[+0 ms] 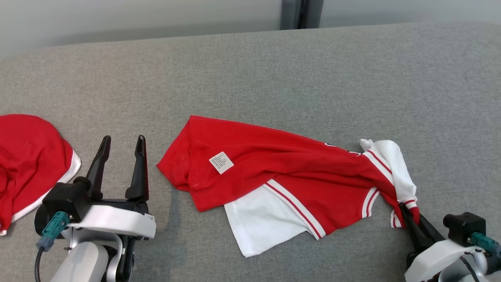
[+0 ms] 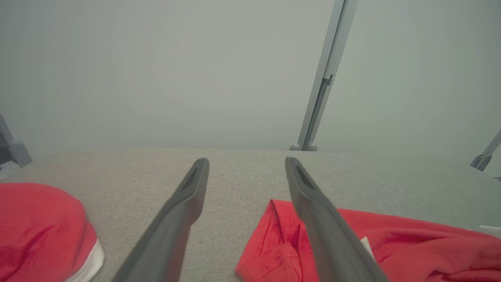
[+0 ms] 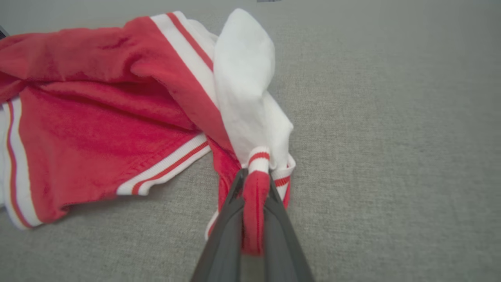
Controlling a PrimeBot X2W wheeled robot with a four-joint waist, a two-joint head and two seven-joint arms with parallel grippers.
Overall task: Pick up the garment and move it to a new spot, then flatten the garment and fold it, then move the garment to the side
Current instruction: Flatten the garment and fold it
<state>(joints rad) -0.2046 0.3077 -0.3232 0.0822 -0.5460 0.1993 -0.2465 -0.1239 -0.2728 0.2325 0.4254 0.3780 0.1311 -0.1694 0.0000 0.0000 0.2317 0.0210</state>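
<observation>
The garment (image 1: 282,172) is a red shirt with white panels and red-and-white striped trim, lying crumpled across the middle of the grey surface, a white label on its left part. My right gripper (image 1: 407,211) is shut on a red and striped fold at the garment's right end, and the cloth (image 3: 254,203) is pinched between its two dark fingers. My left gripper (image 1: 123,145) stands open just left of the garment's left edge (image 2: 274,243), with nothing between its fingers (image 2: 188,196).
A second red garment with a white band (image 1: 27,164) lies at the left edge of the grey cloth-covered table (image 1: 250,78). A grey upright post (image 2: 321,78) stands behind the far edge.
</observation>
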